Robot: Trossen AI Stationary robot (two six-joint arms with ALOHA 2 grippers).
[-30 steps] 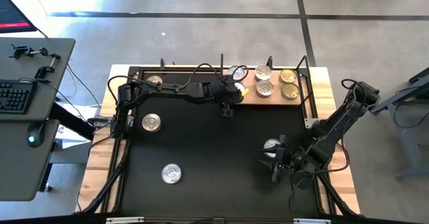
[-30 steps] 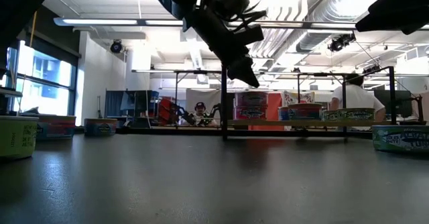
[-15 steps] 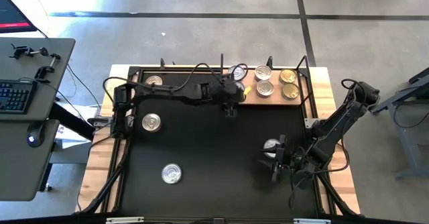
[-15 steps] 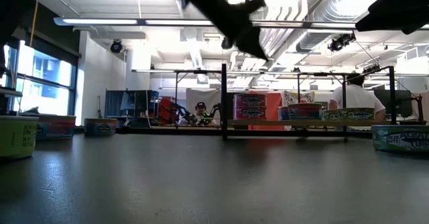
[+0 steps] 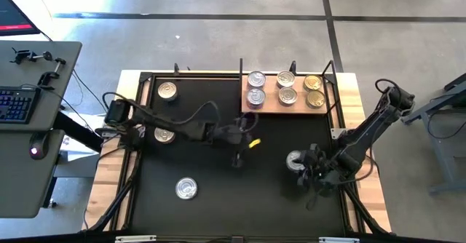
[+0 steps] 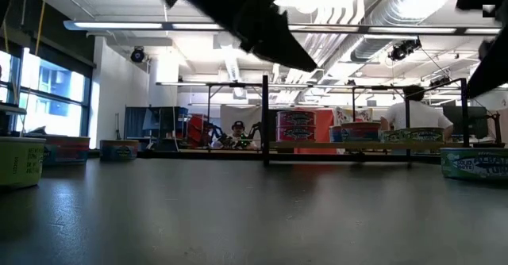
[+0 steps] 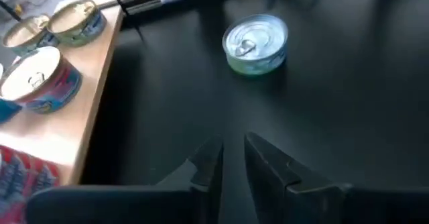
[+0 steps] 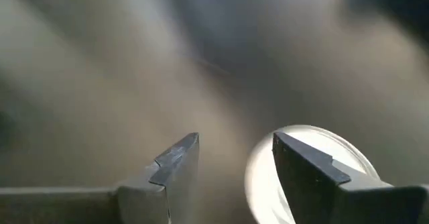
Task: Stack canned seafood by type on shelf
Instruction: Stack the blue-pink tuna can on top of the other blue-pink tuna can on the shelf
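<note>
Broadly, the black bench (image 5: 218, 199) carries the light-brown wooden shelf (image 5: 271, 107) at its far right, where at least seven short round pull-tab tins (image 5: 285, 87) stand upright, their label writing too small to read. Mid-bench, the left tool (image 5: 237, 160) hangs empty, fingers nearly closed. The right tool (image 5: 312, 178), parted and holding nothing, sits just beside a silver-topped tin (image 5: 295, 159).

Grey concrete floor (image 5: 218, 25) with dark seams; grey side desk (image 5: 36, 126) carrying a keyboard (image 5: 16, 105). Windows (image 6: 44, 90) on one wall, ceiling strip lights (image 6: 167, 25), exposed ducts (image 6: 373, 11).
</note>
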